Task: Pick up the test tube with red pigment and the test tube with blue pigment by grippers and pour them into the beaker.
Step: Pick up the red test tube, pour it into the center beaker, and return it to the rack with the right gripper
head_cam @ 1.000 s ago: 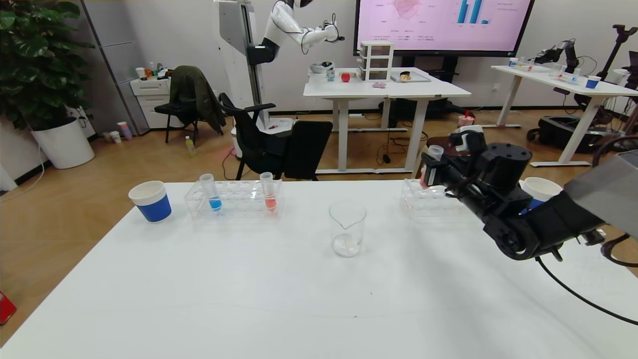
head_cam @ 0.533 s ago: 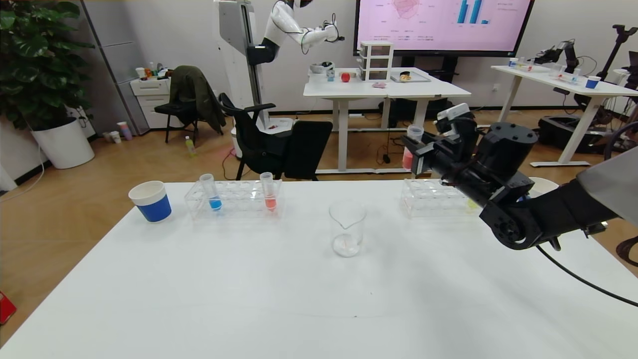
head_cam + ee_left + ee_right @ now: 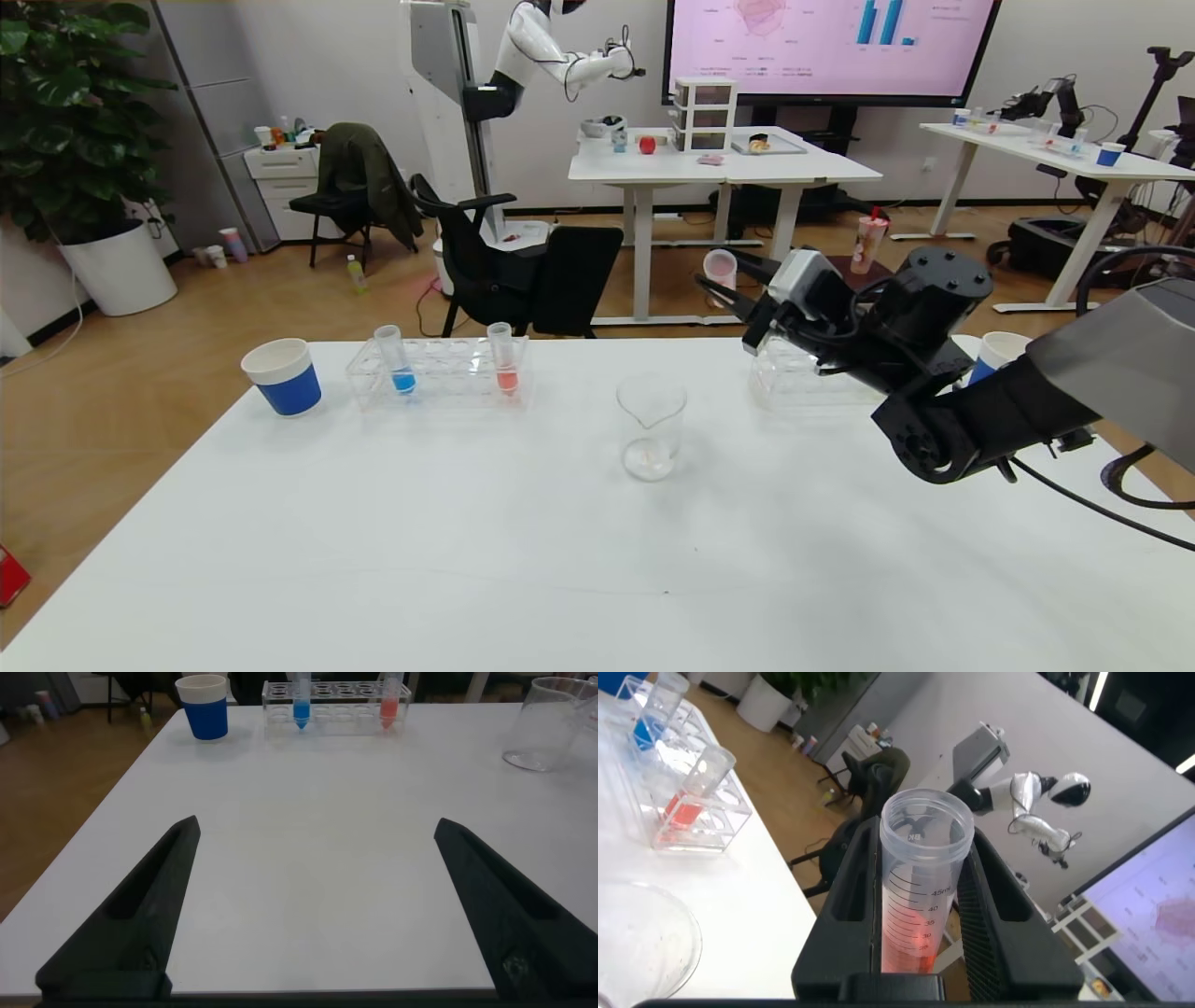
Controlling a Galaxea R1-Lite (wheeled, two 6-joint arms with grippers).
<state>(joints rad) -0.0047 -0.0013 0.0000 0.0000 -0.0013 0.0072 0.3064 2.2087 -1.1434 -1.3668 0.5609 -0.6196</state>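
red-liquid tube [image 3: 920, 891] in right pincer [image 3: 920, 905] — graduations visible wrist-side

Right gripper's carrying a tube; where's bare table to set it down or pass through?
Bare: the wide near half in front of the beaker, and between beaker and left rack. Crowded: the far edge around the right rack, under the right gripper.

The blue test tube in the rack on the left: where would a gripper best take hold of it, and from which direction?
Probably by the upper part. The test tube with blue pigment stands upright in the clear rack, with only its collar and top stretch rising above it. Coming from the front, level, with the open left gripper closing just below the collar, then lifting straight up, looks safest.
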